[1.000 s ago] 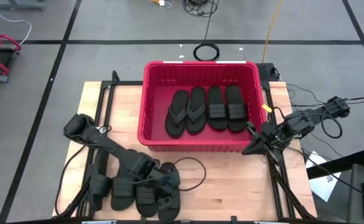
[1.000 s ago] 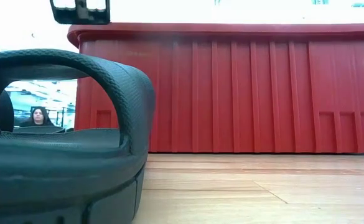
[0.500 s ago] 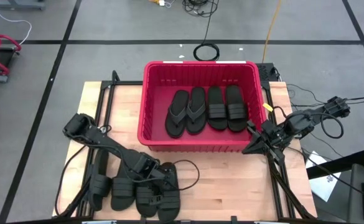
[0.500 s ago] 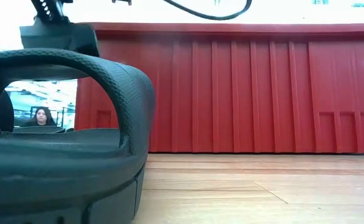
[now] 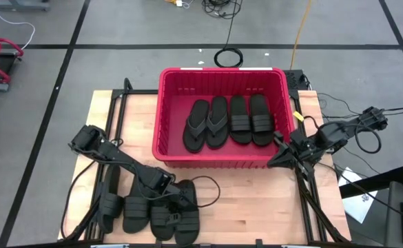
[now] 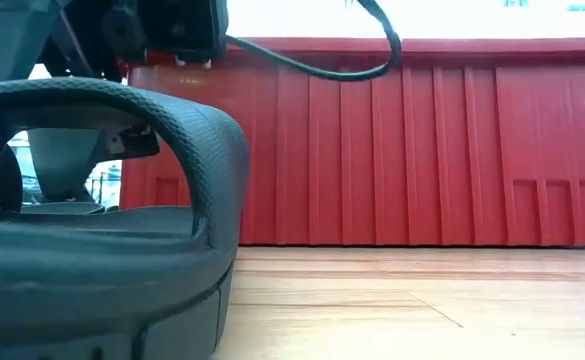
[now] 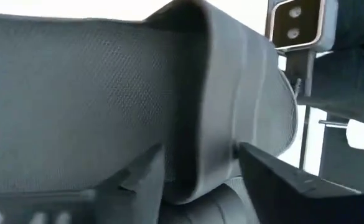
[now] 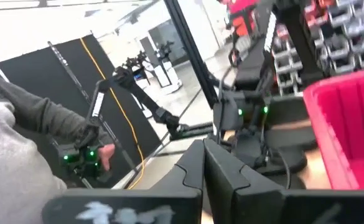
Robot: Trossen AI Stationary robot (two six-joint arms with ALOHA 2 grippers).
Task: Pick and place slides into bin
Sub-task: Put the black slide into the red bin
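Note:
The red bin (image 5: 165, 103) stands at the table's far middle with several black slides (image 5: 230, 120) lying flat in it. More slides (image 5: 133, 212) lie in a row at the near left; one fills the low view (image 6: 102, 250). My left gripper (image 5: 181, 204) is down on the right end of that row, open, with a slide's ribbed strap (image 7: 200, 112) between its fingers. My right gripper (image 5: 277, 160) is shut and empty at the bin's near right corner. My left gripper's fingers (image 7: 138, 183) stand on either side of the slide's strap edge (image 7: 197, 168), coming from above and slanting. I cannot tell whether they touch it. The slide lies on the table.
The bin's near wall (image 6: 422, 150) rises behind the slides. Bare wood (image 5: 256, 207) lies to the right of the row. A black cable (image 5: 211, 189) loops beside my left gripper. A person's grey sleeve (image 8: 14, 155) and hand show in the right wrist view.
My left gripper has come down onto the right end of the slide row, moving a little away from the table's near edge. In the low view it has dropped from the top of the picture to behind the near slide's strap.

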